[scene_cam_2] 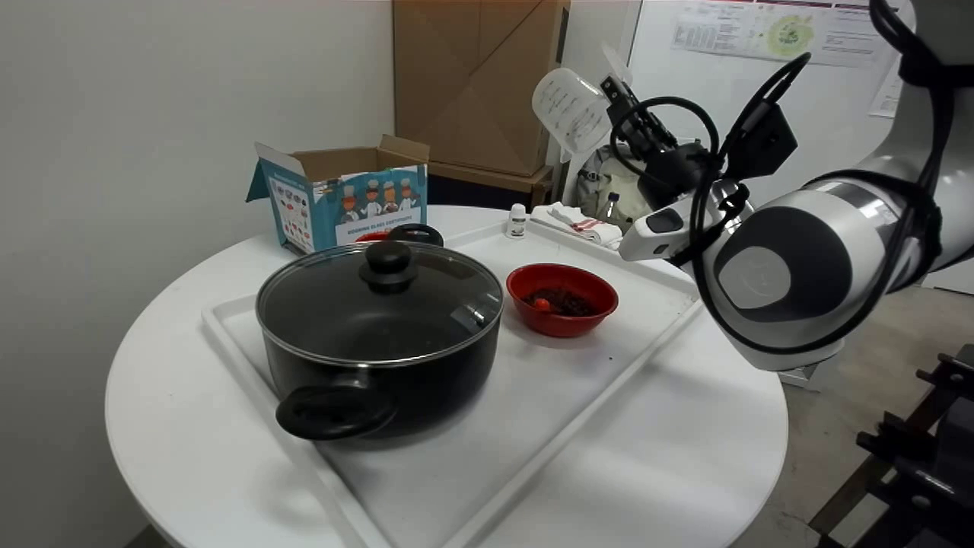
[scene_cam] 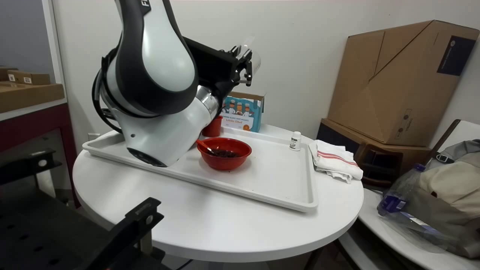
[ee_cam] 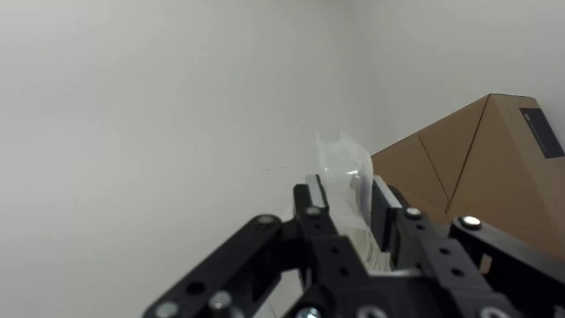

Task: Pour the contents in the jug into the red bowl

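Observation:
The jug (scene_cam_2: 571,110), clear plastic with printed measuring marks, is held tilted high above the table. It shows in both exterior views (scene_cam: 256,63), partly behind the fingers. My gripper (ee_cam: 348,194) is shut on the jug's handle, between its two pads in the wrist view. No dark matter shows in the jug's visible part. The red bowl (scene_cam: 225,164) sits on the tray, well below the gripper, and also shows in an exterior view (scene_cam_2: 559,325). Dark fine bits (scene_cam: 227,154) lie inside the bowl. A red-handled utensil (scene_cam: 204,145) rests in it.
A white tray (scene_cam: 279,200) lies on the round white table (scene_cam: 232,228). A black lidded pot (scene_cam_2: 380,380) stands on the tray. A red cup (scene_cam: 213,127), blue box (scene_cam: 240,116), small white bottle (scene_cam: 295,141) and folded towel (scene_cam: 333,159) stand or lie around it.

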